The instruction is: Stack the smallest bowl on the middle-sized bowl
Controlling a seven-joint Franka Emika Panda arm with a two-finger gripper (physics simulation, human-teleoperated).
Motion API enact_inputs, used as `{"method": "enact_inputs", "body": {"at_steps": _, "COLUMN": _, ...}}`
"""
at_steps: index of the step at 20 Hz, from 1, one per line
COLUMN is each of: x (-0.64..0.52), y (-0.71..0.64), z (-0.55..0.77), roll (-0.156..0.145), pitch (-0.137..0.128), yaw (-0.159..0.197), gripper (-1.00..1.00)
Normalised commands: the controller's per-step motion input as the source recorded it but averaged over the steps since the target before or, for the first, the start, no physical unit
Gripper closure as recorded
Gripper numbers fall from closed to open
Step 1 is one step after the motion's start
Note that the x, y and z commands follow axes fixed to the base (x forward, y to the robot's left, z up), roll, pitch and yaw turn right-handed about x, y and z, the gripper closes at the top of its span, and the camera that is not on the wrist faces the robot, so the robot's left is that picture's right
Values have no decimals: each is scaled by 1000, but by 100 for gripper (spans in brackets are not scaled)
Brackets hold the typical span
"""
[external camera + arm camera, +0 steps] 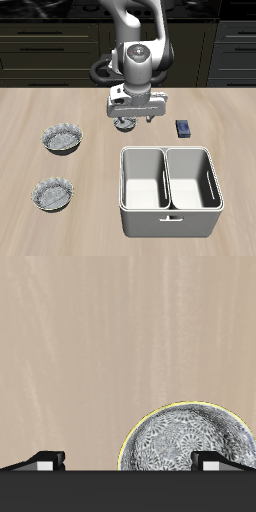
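While the arm hangs low over the middle of the worktop (30, 110), the gripper (127, 122) sits right at the smallest bowl (125, 125), just behind the grey two-compartment bin's (168, 210) back wall. Exterior view: most of that bowl shows under the gripper. Wrist view: fluted bowl (185, 441) with a bright rim sits under the right one of the two fingertips (45, 461), which stand wide apart; the gripper looks released, no visible contact. The bowl rests on the worktop.

Middle-sized bowl (53, 195): well apart from the bin, level with its front half, near the front edge. Larger, darker-sided bowl (61, 138) is farther back from it. Small dark block (184, 127) lies just behind the bin's back wall, beside the gripper.
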Motion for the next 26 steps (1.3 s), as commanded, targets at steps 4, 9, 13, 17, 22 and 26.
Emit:
{"method": "enact_inputs", "body": {"at_steps": 4, "x": -40, "y": 56, "z": -124, "roll": 23, "pitch": -2, "yaw": 32, "gripper": 100}}
{"method": "enact_inputs", "body": {"at_steps": 9, "x": -15, "y": 22, "z": -31, "roll": 15, "pitch": 10, "yaw": -19, "gripper": 100}}
{"method": "enact_inputs", "body": {"at_steps": 13, "x": 14, "y": -37, "z": 31, "roll": 4, "pitch": 9, "yaw": -20, "gripper": 100}}
{"method": "enact_inputs", "body": {"at_steps": 17, "x": 9, "y": -27, "z": 42, "roll": 6, "pitch": -6, "yaw": -13, "gripper": 100}}
{"method": "enact_inputs", "body": {"at_steps": 22, "x": 20, "y": -8, "z": 132, "roll": 9, "pitch": -22, "yaw": -8, "gripper": 100}}
{"method": "enact_inputs", "body": {"at_steps": 26, "x": 44, "y": 8, "z": 193, "roll": 0, "pitch": -23, "yaw": -7, "gripper": 100}}
